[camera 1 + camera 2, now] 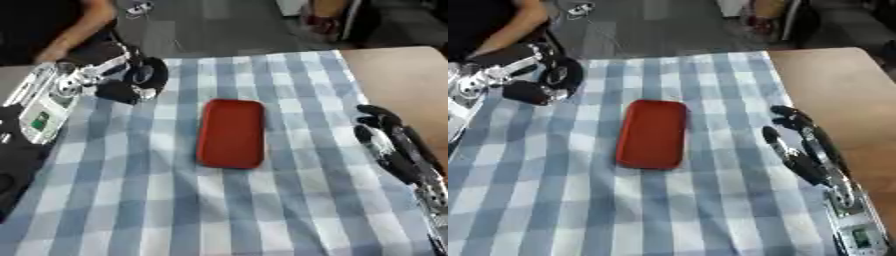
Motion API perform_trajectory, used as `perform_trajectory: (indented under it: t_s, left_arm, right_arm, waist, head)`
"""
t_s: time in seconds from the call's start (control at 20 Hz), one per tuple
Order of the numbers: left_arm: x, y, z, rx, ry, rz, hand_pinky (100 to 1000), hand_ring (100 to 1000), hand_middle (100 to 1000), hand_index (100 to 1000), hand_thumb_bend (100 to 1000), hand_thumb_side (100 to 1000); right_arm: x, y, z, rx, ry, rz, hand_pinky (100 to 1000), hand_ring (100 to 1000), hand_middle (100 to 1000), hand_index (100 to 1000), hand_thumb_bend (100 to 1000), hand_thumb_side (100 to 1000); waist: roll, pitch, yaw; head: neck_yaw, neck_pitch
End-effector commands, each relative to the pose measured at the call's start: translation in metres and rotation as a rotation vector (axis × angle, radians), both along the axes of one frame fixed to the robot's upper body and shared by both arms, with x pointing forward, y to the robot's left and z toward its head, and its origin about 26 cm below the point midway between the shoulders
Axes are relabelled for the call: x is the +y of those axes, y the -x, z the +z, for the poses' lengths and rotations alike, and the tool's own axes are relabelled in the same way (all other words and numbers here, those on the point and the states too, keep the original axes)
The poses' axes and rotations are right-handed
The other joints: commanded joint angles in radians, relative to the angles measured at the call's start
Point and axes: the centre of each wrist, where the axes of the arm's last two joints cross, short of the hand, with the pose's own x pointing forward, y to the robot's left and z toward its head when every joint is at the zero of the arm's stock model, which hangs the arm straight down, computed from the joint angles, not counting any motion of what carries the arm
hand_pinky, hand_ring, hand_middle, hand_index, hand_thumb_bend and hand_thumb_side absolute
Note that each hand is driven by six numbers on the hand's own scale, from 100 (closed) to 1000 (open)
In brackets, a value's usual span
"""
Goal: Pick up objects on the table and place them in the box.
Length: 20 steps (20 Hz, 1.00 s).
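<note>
A flat red rectangular box [231,132] with rounded corners lies in the middle of the blue-and-white checked cloth [157,200]. Nothing shows inside it. My left hand [131,80] hovers at the cloth's far left corner, well away from the red box; it reads as a dark lump, and I cannot make out whether it holds anything. My right hand [798,145] hovers over the right side of the cloth, open with its fingers stretched away from me, a wide gap to the right of the box.
Bare brown tabletop [402,75] lies beyond the cloth's right edge. My left forearm [39,112], white with a green label, runs along the left edge. A person's arm [74,32] shows at the far left behind my left hand.
</note>
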Motion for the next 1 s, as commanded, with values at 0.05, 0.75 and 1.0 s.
perform_trajectory:
  t_s: [0.05,0.75,1.0]
  left_arm:
    - [-0.009,-0.003,0.015,-0.034,-0.013,-0.029,916,711,478,445,100,593]
    - [-0.056,-0.010,0.012,-0.016,-0.028,-0.132,915,709,476,444,100,607]
    - [-0.070,-0.011,0.008,-0.008,-0.023,-0.162,917,707,474,440,100,610]
  right_arm:
    - [-0.002,-0.002,0.008,-0.020,0.015,0.008,899,837,900,918,422,868]
    - [0.001,-0.002,0.007,-0.016,0.008,0.024,899,837,900,919,422,869]
    - [0.002,-0.003,0.008,-0.016,0.006,0.029,899,837,900,918,423,868]
  waist:
    - [-0.001,-0.014,-0.003]
    - [-0.007,-0.013,-0.009]
    - [-0.011,-0.012,-0.014]
  head:
    - [0.002,-0.001]
    - [0.008,-0.007]
    - [0.012,-0.008]
